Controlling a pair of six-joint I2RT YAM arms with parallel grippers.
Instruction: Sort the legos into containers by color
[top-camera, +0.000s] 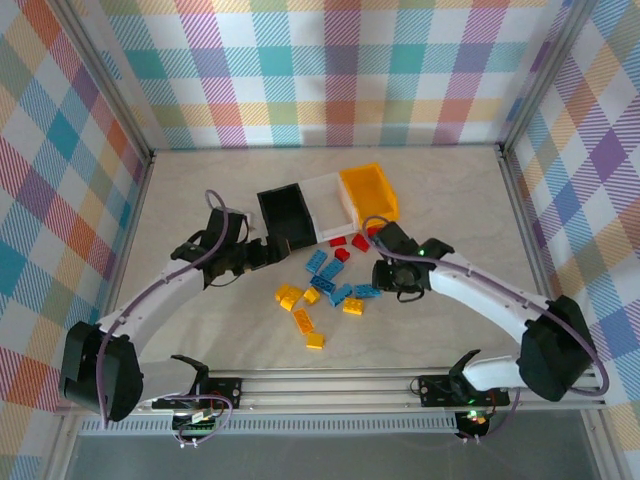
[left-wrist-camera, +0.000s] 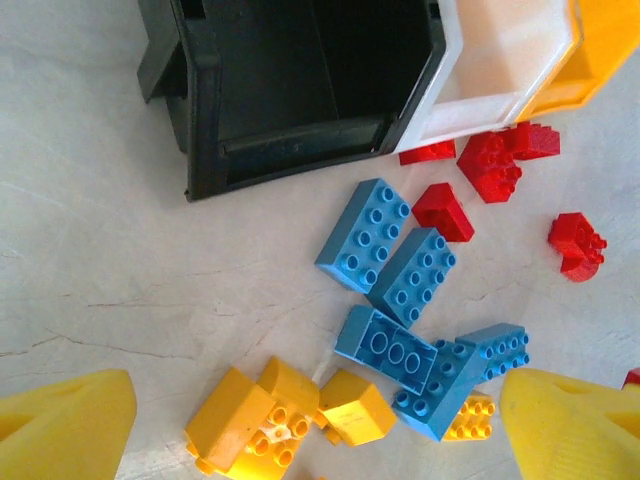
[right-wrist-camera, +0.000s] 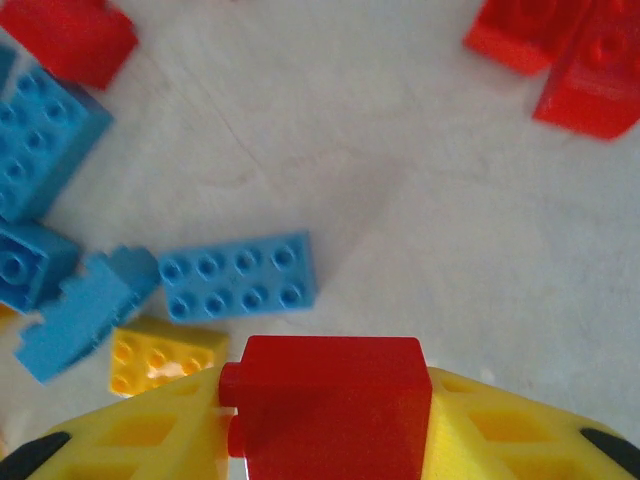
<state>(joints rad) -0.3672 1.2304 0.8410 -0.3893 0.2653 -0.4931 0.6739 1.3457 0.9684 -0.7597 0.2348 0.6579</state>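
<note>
The right end effector (right-wrist-camera: 325, 445) is pinching a red brick (right-wrist-camera: 330, 390) tight between its two yellow fingers (right-wrist-camera: 150, 440). It hangs low over the desk (right-wrist-camera: 420, 210). A blue brick (right-wrist-camera: 238, 275) lies flat just in front of it, and more red bricks (right-wrist-camera: 545, 45) lie farther on.

The left end effector (left-wrist-camera: 315, 430) is spread wide (nothing sits between its fingers (left-wrist-camera: 60, 425)). It hangs by the front of the black bin, left of the pile on the desk. Near it lie yellow bricks (left-wrist-camera: 235, 430), then blue bricks (left-wrist-camera: 365, 235), then a few red ones near the bins.

The three bins stand in a row behind the pile: the black bin (left-wrist-camera: 205, 120), the white bin (left-wrist-camera: 470, 105) and the orange bin (left-wrist-camera: 600, 50). One small red piece (left-wrist-camera: 427, 152) lies just beside the front of the white bin. From above, the loose bricks lie between the two arms, in front of the bins.
</note>
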